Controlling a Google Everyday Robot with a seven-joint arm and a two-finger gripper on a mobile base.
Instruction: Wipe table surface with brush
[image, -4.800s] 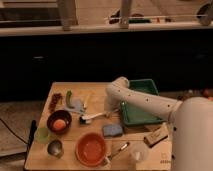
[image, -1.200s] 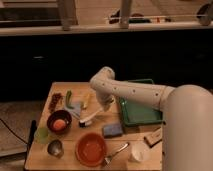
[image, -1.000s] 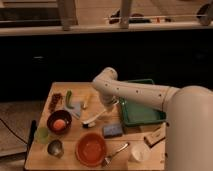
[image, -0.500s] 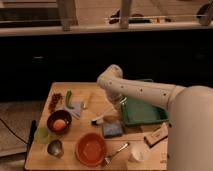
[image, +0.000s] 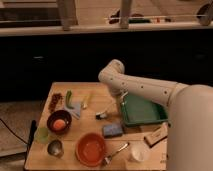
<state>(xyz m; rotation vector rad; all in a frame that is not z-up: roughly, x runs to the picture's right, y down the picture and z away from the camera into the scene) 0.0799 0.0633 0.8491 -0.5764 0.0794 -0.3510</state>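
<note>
The table surface (image: 84, 126) is a light tan wooden top filling the lower middle of the camera view. The brush (image: 107, 111) has a white handle slanting down to the left, with its small dark head (image: 101, 116) on the wood near the table's middle. My gripper (image: 120, 101) hangs from the white arm (image: 145, 90), just left of the green tray. It is shut on the upper end of the brush handle.
The green tray (image: 145, 119) lies at the right. A blue-grey sponge (image: 112, 130), an orange bowl (image: 91, 148), a metal utensil (image: 116, 151) and a white cup (image: 136, 154) stand in front. A dark bowl (image: 59, 121), a metal cup (image: 55, 147) and vegetables (image: 69, 98) are at the left.
My gripper has risen and moved a little to the right towards the tray, dragging the brush head along the wood with it.
</note>
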